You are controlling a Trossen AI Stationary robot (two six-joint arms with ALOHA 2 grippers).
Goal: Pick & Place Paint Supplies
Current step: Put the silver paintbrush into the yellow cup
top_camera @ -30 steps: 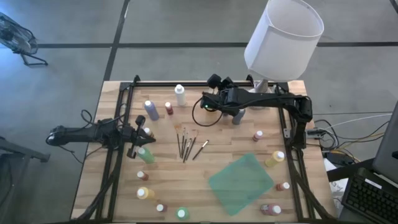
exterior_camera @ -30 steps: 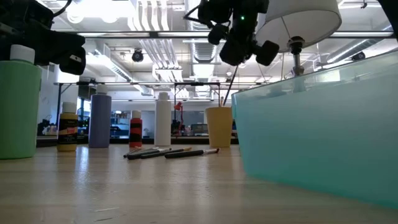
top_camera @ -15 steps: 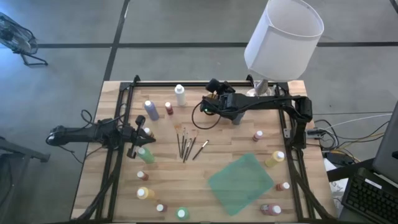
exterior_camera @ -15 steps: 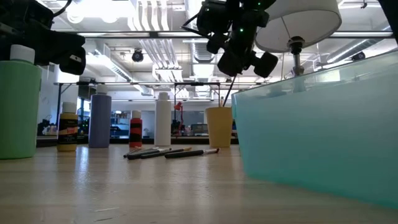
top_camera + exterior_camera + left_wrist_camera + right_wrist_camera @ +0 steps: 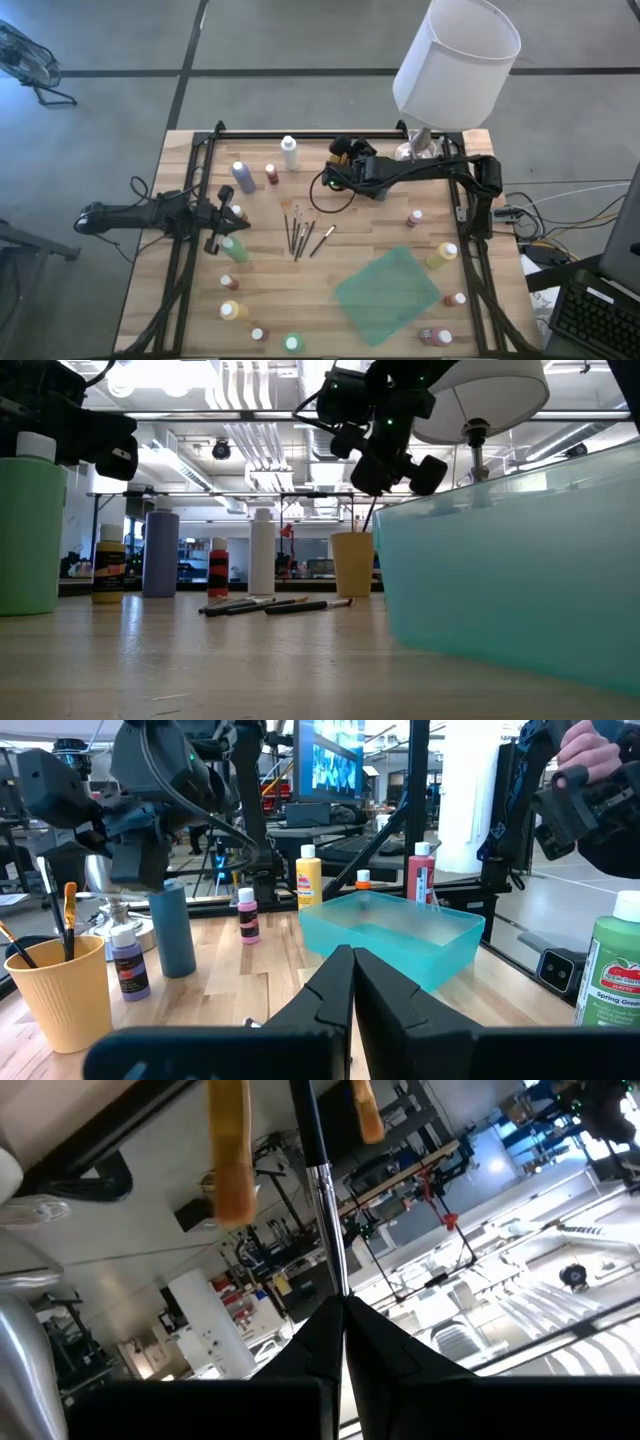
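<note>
A white-shaded lamp [image 5: 457, 62] fills the upper right of the overhead frame, its silver base standing at the wooden table's [image 5: 380, 240] far edge. Lower right of centre lies a translucent teal tray [image 5: 387, 293], which in the table-level view walls off the whole right half of the picture.

The right gripper [image 5: 341, 160] hangs above the upper middle of the table, over a yellow cup [image 5: 352, 563] of brushes, its fingers pinched on the metal ferrule of a thin dark-handled brush [image 5: 322, 1175]. Beside the cup stands a grey-blue bottle [image 5: 176, 930] with a small purple one next to it. The left gripper [image 5: 219, 221] waits at the left side, fingers pressed together on nothing, just beside a green bottle [image 5: 235, 248].

The paint supplies are scattered: a white bottle [image 5: 290, 152], a lavender bottle [image 5: 243, 177] and a small red bottle [image 5: 271, 174] at upper left, a cluster of loose brushes [image 5: 304, 233] at centre, a yellow bottle [image 5: 441, 255] at right, and more small bottles along the bottom and right edges.

Against the frame a second earlier, the right arm has come down a little over the cup; bottles, brushes and left arm lie unchanged.
</note>
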